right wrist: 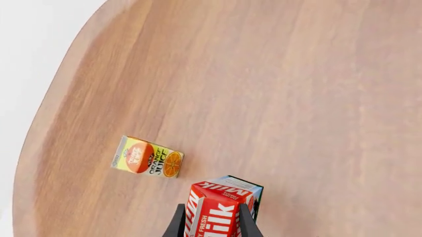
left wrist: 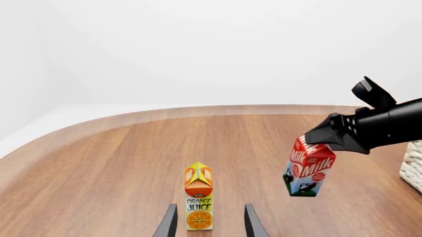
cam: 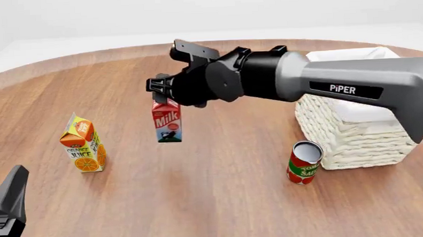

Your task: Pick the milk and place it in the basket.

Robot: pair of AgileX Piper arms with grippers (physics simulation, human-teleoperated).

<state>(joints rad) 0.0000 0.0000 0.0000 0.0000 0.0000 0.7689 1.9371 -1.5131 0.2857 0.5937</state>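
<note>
Right claw [cam: 165, 92]: clamped on the red gable top of the milk [cam: 167, 120], one finger on each side of the ridge; the right wrist view shows both dark fingers [right wrist: 245, 222] pressed against the carton's top.
Milk: hangs under the right claw, clear of the counter [cam: 222, 193], slightly tilted in the left wrist view; it is well apart from the basket, on the juice side of it.
Right arm [cam: 338, 86]: black, marked PIPER, reaches across in front of the basket's top edge toward the milk.
Basket [cam: 355, 139]: cream wicker with white lining, stands on the counter, partly hidden behind the right arm.
Can [cam: 303, 162]: red tomato can, upright, just beside the basket's near corner, between basket and milk but nearer the basket.
Juice [cam: 82, 144]: orange-yellow carton, upright on the counter, far from the basket, beyond the milk.
Left claw [left wrist: 207, 222]: fingers spread apart, holding nothing, low over the counter; the juice shows between its fingertips in the left wrist view, further off.
</note>
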